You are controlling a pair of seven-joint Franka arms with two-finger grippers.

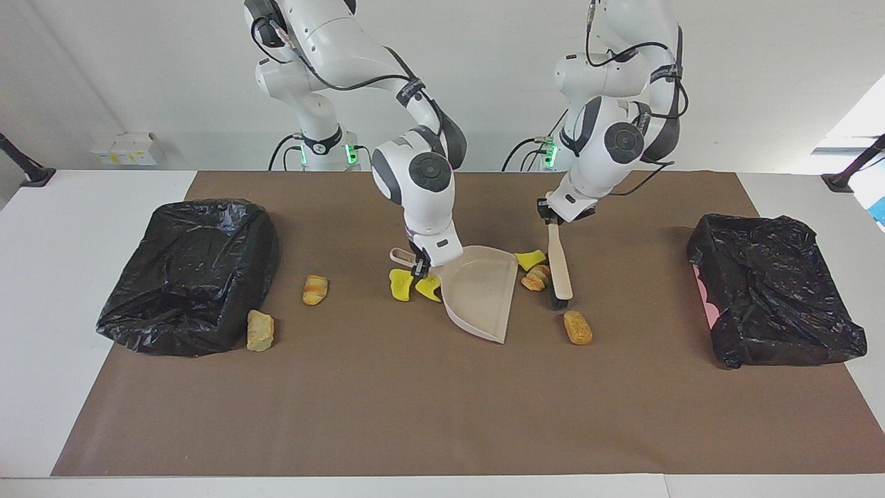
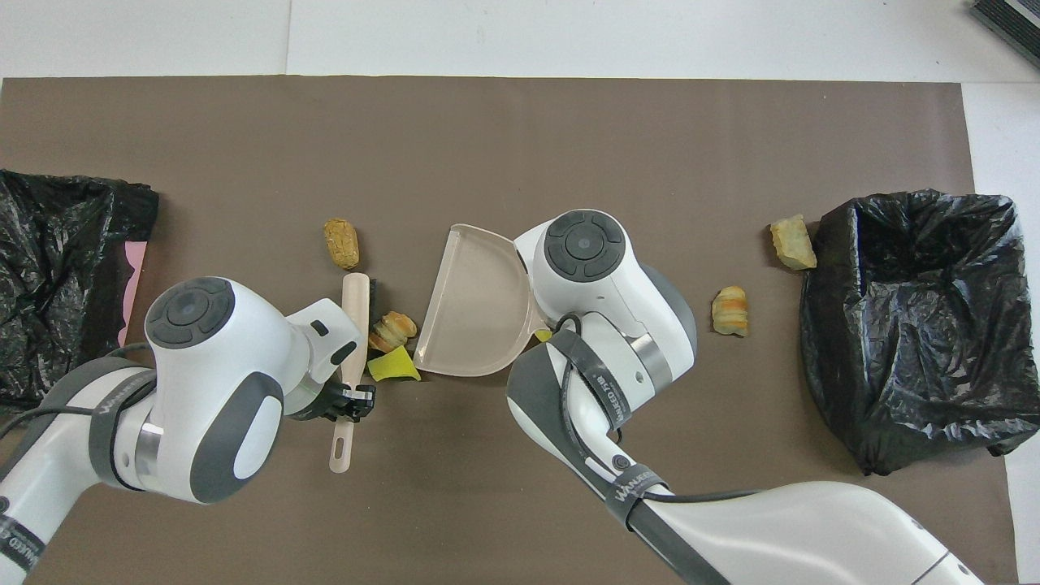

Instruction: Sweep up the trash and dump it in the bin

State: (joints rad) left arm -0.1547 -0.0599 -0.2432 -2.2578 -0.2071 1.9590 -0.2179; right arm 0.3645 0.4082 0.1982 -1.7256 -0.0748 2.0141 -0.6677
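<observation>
Overhead view: right arm [image 2: 650, 496] band reads "WANJEEDA".

Worktop [image 1: 83, 415] was white, largely covered by a brown mat [image 1: 429, 408]; wall [image 1: 138, 62] at the robots' end was plain white, evenly lit; a small white box with yellow labels [image 1: 126, 149] sat at the wall's foot toward the right arm's end; black clamp brackets [image 1: 24, 166] stood at both worktop corners there; bright daylight came in at the left arm's end [image 1: 854, 124].
</observation>
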